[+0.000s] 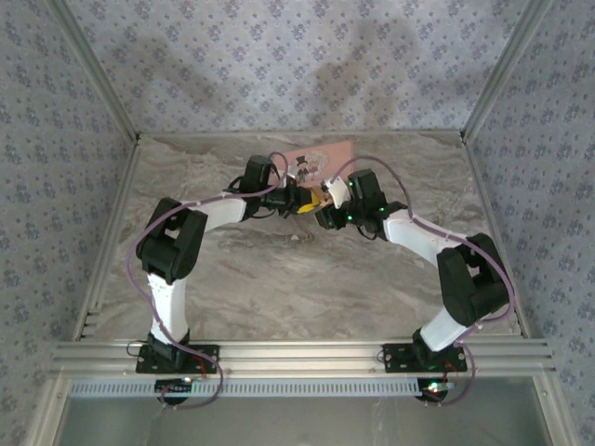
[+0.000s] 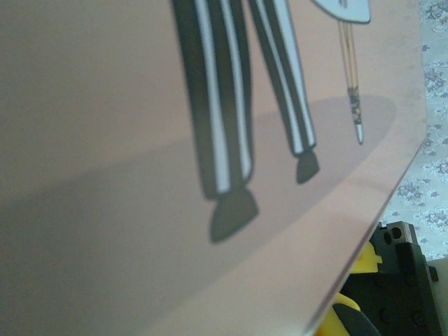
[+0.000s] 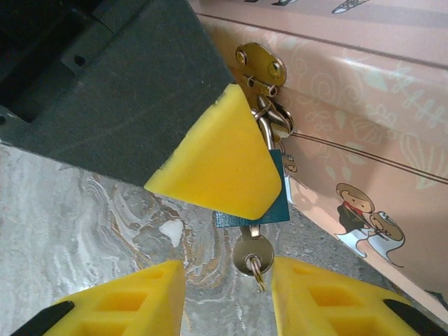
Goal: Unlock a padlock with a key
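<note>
The small teal padlock point(image 3: 278, 204) hangs from the brass hasp point(image 3: 260, 68) on the front of the pink tin point(image 3: 364, 105). My left gripper point(image 1: 300, 199) is shut on the padlock, and its yellow finger pad point(image 3: 217, 161) covers most of the lock body. A silver key point(image 3: 250, 252) with a small ring sticks out of the padlock's underside. My right gripper point(image 3: 227, 283) is open just below. One yellow finger sits on each side of the key's round head, and neither touches it.
The tin point(image 1: 321, 160) lies at the back middle of the marble table point(image 1: 279, 279), and its printed lid point(image 2: 140, 140) is very close in the left wrist view. Patterned walls close in three sides. Both arms meet in front of the tin.
</note>
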Robot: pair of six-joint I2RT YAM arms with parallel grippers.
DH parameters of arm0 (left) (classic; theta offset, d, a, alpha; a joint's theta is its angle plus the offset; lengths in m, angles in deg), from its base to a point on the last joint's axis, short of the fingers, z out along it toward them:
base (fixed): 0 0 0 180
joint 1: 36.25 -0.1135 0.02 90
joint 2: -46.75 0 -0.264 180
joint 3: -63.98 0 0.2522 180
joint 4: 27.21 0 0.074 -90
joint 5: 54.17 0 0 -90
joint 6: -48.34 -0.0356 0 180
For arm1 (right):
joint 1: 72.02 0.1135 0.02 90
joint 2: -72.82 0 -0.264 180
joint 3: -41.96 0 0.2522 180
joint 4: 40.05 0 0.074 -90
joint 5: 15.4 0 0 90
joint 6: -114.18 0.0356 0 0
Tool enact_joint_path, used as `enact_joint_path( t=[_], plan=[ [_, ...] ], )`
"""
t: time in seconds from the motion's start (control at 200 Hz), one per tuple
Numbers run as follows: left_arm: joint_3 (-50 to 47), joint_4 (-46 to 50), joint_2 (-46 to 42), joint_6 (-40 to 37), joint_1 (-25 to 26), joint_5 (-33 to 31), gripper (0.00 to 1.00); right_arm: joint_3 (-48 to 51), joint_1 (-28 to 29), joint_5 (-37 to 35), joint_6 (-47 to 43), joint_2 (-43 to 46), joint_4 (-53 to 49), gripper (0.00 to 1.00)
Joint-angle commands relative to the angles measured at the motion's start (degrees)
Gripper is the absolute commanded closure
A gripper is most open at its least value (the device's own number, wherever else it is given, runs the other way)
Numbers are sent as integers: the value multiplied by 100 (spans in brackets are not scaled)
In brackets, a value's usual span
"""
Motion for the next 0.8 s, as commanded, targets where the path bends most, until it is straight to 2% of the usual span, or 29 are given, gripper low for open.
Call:
enact_joint_path(
  t=[0.0,0.11,0.235,0.335,0.385,0.455,0.505,0.555,0.795],
  plan=[
    [64,398,-85,409,-6,387,100,-180,103,-219,-178,-129,-31,66],
    [72,381,-77,419,-4,404,100,-212,130,-278,-254,-146,-92,71],
    [76,362,-57,436,-5,404,100,-209,83,-5,-249,-147,-83,91],
    [54,360,-57,428,-4,404,100,-187,39,309,-217,-135,-60,99],
    [53,393,-66,380,-7,404,100,-221,15,470,-201,-159,-98,100],
    [57,415,-57,366,-6,404,100,-268,-2,524,-162,-199,-178,93],
    [53,428,-48,364,-11,404,100,-221,22,458,-160,-174,-116,78],
    [60,433,-39,357,-4,404,100,-118,45,348,-167,-102,-1,67],
    [54,424,-41,364,-19,430,100,-244,234,-169,-322,-135,-12,64]
  ],
)
